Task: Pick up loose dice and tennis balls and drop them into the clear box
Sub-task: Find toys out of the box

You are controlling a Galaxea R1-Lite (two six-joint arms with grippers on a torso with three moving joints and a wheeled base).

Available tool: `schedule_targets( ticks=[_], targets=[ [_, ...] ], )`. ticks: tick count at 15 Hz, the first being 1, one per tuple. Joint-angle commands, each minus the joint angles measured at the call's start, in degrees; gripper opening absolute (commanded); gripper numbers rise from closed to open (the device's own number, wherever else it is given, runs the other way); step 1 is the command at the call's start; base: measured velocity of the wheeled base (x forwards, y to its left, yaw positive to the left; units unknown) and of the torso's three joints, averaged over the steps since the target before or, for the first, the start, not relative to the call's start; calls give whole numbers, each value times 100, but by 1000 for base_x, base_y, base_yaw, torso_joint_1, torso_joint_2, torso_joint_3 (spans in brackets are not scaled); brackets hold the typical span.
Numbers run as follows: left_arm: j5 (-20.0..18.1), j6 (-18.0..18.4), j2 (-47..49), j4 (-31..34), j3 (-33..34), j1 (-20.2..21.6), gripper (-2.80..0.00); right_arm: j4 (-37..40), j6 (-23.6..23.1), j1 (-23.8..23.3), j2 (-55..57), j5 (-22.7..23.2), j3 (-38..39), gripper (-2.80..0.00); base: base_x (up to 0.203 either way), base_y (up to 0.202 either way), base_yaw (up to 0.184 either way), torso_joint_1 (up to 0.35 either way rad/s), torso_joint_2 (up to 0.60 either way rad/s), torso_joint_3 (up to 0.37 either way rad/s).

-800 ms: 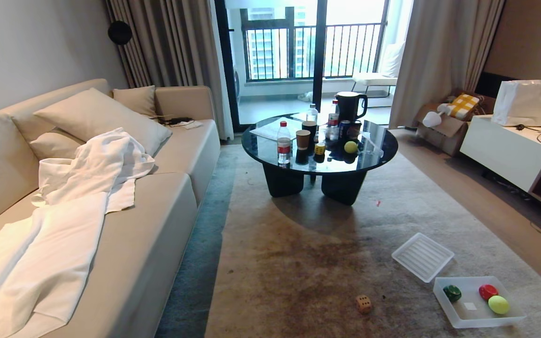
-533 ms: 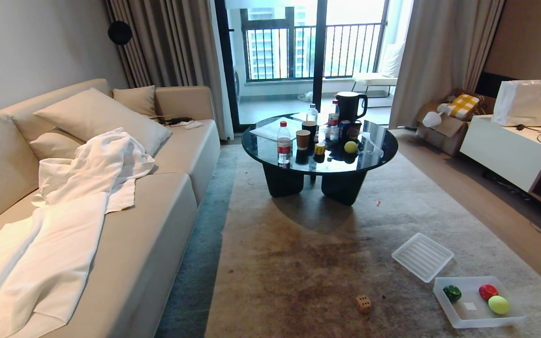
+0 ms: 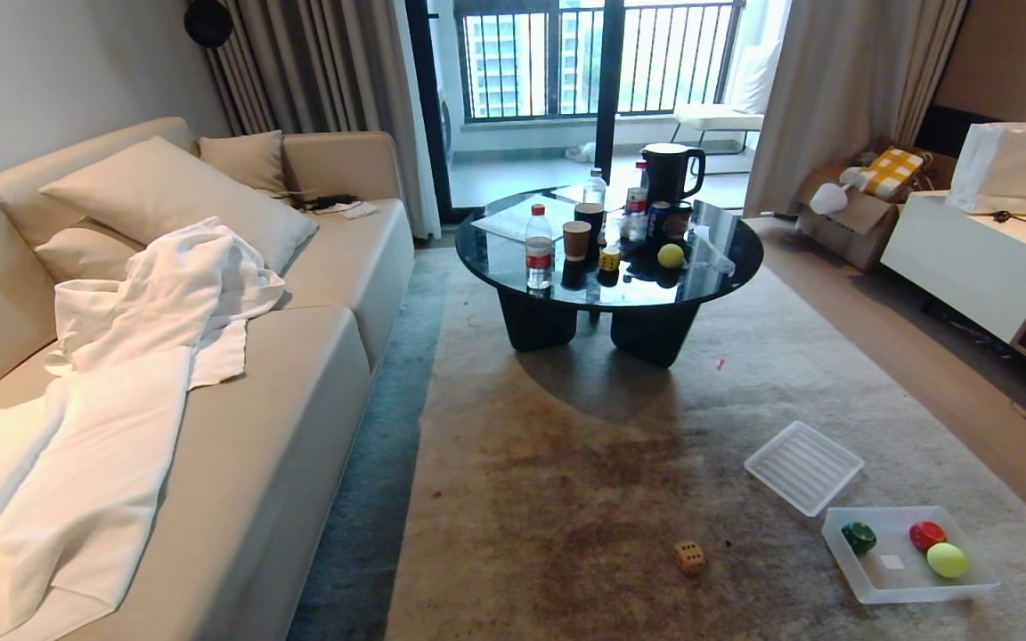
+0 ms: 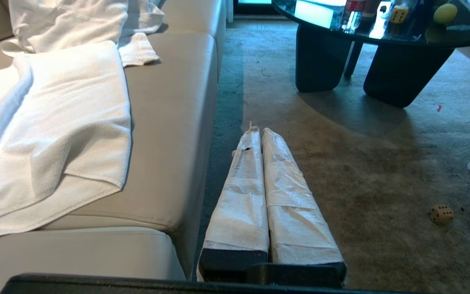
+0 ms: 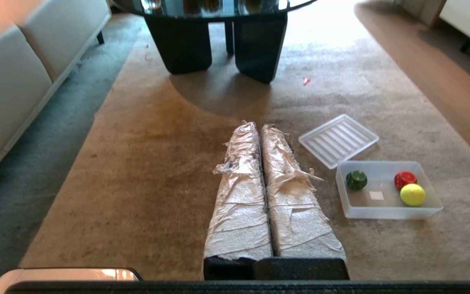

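So both grippers are pressed closed with nothing in them: the left gripper [image 4: 259, 130] hangs over the rug by the sofa [image 4: 169, 102], the right gripper [image 5: 257, 126] near the ribbed lid [image 5: 338, 140]. The clear box [image 3: 842, 554] sits on the rug holding a tennis ball [image 3: 947, 560], a red die [image 3: 926, 534] and a green die [image 3: 859, 537]. The beige die [image 3: 689, 557] lies loose nearby; the yellow die [image 3: 608, 259] and another tennis ball [image 3: 671, 255] are on the round table [image 3: 513, 267].

Home living room: sofa [image 3: 299, 356] left, round coffee table [image 3: 611, 294] on rug [image 3: 566, 463], curtains [image 3: 317, 89] and balcony door [image 3: 602, 80] far.
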Motion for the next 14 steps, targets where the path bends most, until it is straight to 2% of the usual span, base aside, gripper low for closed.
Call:
schedule_targets(
  ticks=[1,14],
  targets=[
    [2,-2,0,0,0,0,-280,1,0,2,2,0,5,-280,0,0,0,-2,2,-207],
    [2,-2,0,0,9,0,-280,19,44,2,2,-9,-4,-280,0,0,0,2,3,-199]
  ],
)
